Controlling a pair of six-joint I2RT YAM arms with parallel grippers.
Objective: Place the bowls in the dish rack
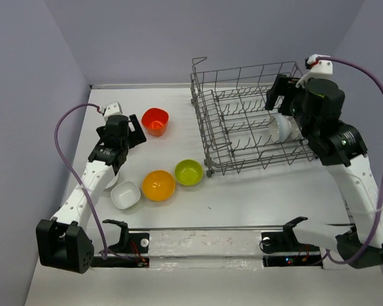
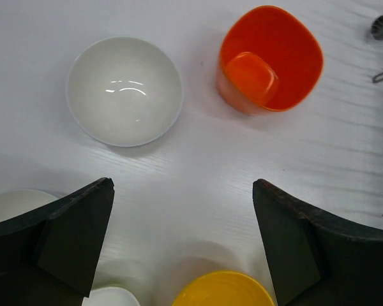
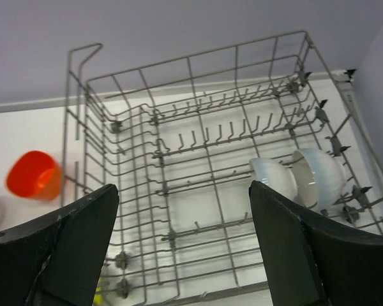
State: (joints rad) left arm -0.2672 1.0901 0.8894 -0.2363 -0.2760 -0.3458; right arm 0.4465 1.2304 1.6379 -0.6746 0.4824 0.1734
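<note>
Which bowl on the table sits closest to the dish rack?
The lime green bowl, just off the dish rack's near-left corner; the orange-yellow bowl, red-orange bowl and white bowl lie farther left.

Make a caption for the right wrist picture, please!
Open right hand hovering over the grey wire dish rack, two glossy white bowls standing inside, one red-orange bowl waiting outside.

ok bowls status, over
left claw open, empty. right claw open above dish rack. two white bowls racked, red-orange bowl still out. nothing blocking.
</note>
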